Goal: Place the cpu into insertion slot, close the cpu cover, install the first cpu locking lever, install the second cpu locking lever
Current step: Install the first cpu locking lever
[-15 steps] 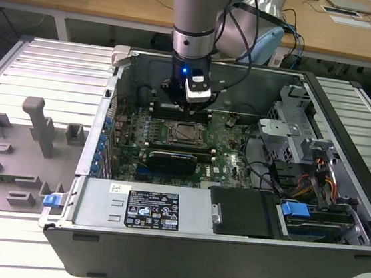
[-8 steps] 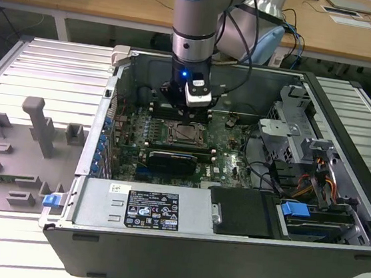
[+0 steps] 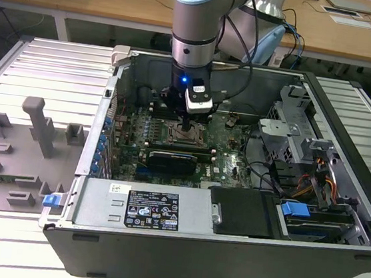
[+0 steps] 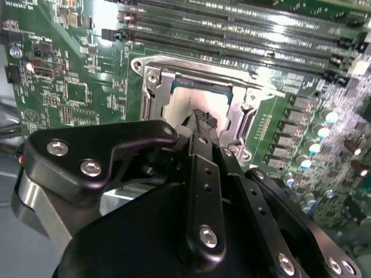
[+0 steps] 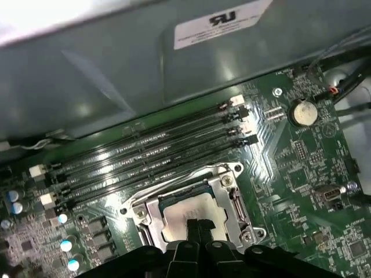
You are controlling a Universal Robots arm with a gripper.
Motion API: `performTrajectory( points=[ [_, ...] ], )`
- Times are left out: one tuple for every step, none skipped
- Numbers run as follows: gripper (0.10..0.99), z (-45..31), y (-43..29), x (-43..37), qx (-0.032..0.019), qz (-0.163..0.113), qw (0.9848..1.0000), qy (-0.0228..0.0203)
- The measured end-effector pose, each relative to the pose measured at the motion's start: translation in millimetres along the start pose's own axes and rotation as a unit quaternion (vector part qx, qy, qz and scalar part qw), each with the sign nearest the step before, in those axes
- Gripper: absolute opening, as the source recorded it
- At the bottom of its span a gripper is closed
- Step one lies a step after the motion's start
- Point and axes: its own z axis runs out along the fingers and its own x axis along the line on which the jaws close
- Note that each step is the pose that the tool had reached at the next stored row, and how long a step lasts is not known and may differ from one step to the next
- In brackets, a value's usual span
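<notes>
1. The gripper (image 5: 200, 227) points straight down over the insertion slot (image 5: 191, 211), its two black fingers (image 5: 195, 230) pressed together with nothing between them. In both wrist views the tips sit on or just above the pale top of the cpu (image 5: 185, 217); contact itself cannot be judged.
2. The cpu (image 4: 191, 103) lies flat inside the slot (image 4: 197, 107), and the cpu cover (image 5: 229, 191) is down around it, its silver frame bordering the chip on all sides so the chip shows through the window. In the second wrist view the cover (image 4: 243, 113) shines brightly beside the fingertips (image 4: 203, 119).
3. The slot sits near the middle of the green circuit board (image 5: 301, 162). Just beside it run four long memory slots (image 5: 151, 153), parallel to one edge of the socket. A round coin battery (image 5: 303, 112) lies toward a corner of the board, well apart from the socket.
4. In the exterior view the board (image 3: 227, 157) lies flat in an open computer case (image 3: 160, 243), with a black expansion card (image 3: 173, 159) near the socket and a drive bay with blue tabs (image 3: 295, 210) at the exterior view's right.
5. The case rests on a ribbed metal table (image 3: 46, 69). A grey fixture tray (image 3: 17, 146) lies at the exterior view's left, and wooden desks (image 3: 121, 1) stand behind.
6. The arm (image 3: 196, 19) stands upright above the case, wrist vertical, gripper (image 3: 184, 127) lowered onto the socket.
</notes>
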Motion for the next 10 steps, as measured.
performTrajectory(
  points=[
    [0.106,0.0,0.0,0.0,-0.0006,-0.009,1.0,0.0002],
    [0.106,0.0,0.1,0.1,-0.0013,-0.019,0.9998,0.0003],
    [0.106,0.1,0.1,0.1,-0.0017,-0.032,0.9995,0.0004],
    [0.106,0.0,0.1,0.0,-0.0003,-0.037,0.9993,0.0],
    [0.106,-1.2,0.0,-0.1,0.0029,-0.038,0.9993,-0.001],
    [0.106,-3.3,0.1,-0.2,0.0061,-0.038,0.9992,-0.0019],
    [0.106,-5.4,0.2,-0.5,0.0088,-0.039,0.9992,-0.0027],
    [0.106,-10.0,0.3,-0.9,0.0127,-0.039,0.9992,-0.004],
    [0.106,-14.4,0.4,-1.3,0.0149,-0.039,0.9991,-0.0046],
    [0.106,-16.7,0.5,-1.5,0.0153,-0.039,0.9991,-0.0047]
  ],
)
